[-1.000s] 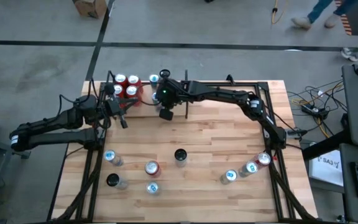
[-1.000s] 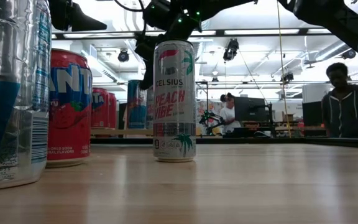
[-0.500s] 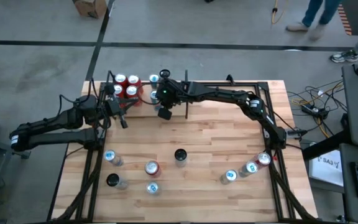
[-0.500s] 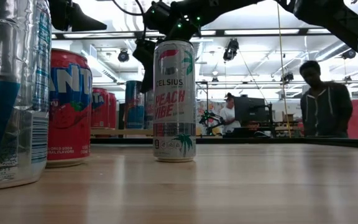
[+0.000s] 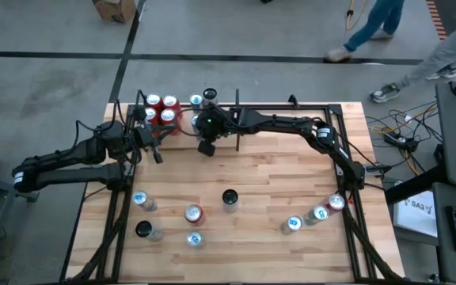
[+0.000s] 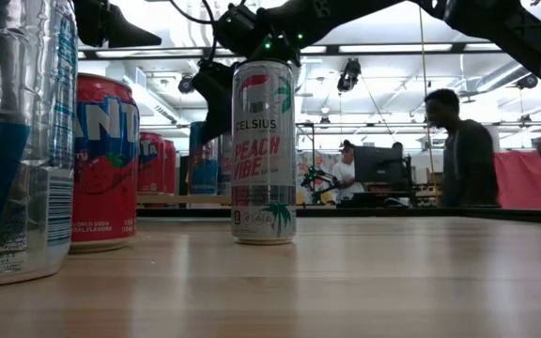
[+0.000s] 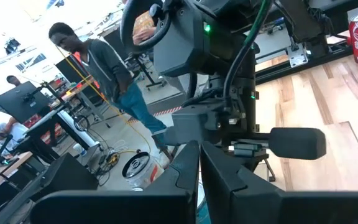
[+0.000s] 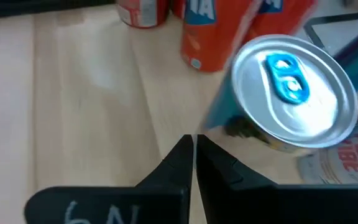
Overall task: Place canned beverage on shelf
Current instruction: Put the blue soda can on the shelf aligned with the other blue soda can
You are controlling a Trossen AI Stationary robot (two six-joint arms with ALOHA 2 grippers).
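Note:
The shelf (image 5: 140,98), a narrow black-framed bay with a light wood floor (image 8: 73,93), is at the table's far left. Several red cans (image 5: 161,108) stand on it, and a blue-tabbed silver-topped can (image 8: 291,93) stands upright beside them (image 5: 196,100). My right gripper (image 8: 192,138) is shut and slants down just short of that can's side, a strip of wood showing between. In the low view it hangs above the blue can (image 6: 205,155). My left gripper (image 7: 199,146) is shut and empty; it waits level at the table's left (image 5: 155,150).
Loose cans stand on the near half of the table: two dark-topped (image 5: 229,197), one red (image 5: 194,213), several at the left (image 5: 139,199) and right (image 5: 319,214). A tall Celsius can (image 6: 263,150) is among them. Black frame rails (image 5: 291,105) run along the far edge. A person (image 6: 463,150) walks beyond the table.
My right gripper has sunk a little toward the cans on the shelf and tipped its fingers further down, staying shut. A person beyond the table has walked on.

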